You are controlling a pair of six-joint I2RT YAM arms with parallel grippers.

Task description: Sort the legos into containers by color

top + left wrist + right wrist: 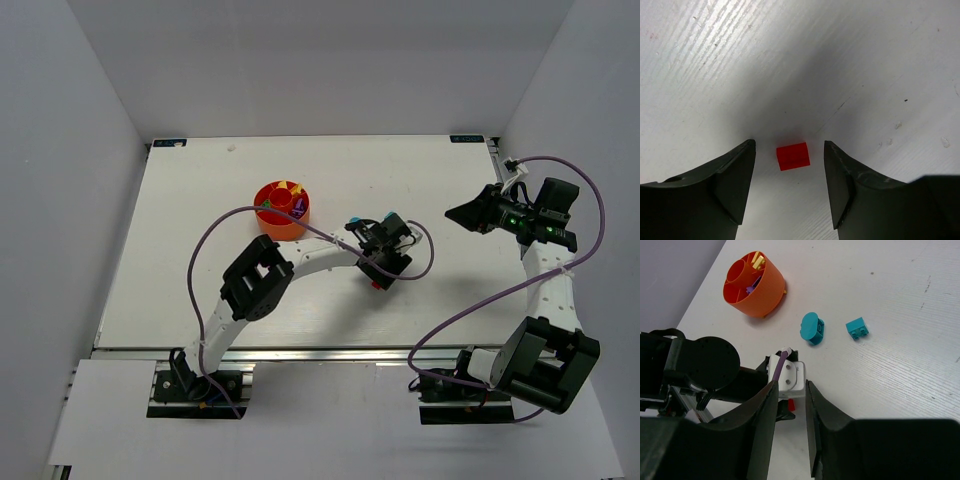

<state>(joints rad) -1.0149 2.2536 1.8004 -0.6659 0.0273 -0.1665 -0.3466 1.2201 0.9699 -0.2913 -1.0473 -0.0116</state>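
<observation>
L hand low over bench, jaws wide, straddling red lego, no contact. R hand raised, jaws part-open, empty. Teal legos loose nearby. Orange tub well apart, holding yellow + purple bits.

Round orange tub with central cup and radial dividers, upright on the white table. Inside, yellow pieces in one compartment and a purple piece in the next. Outside on the bare surface, two teal legos near each other but apart: a rounded piece, closer to the tub, and a small square brick, studs up. Farther off, a lone red brick — tiny, boxy, flat on the table, well apart from the tub.
</observation>
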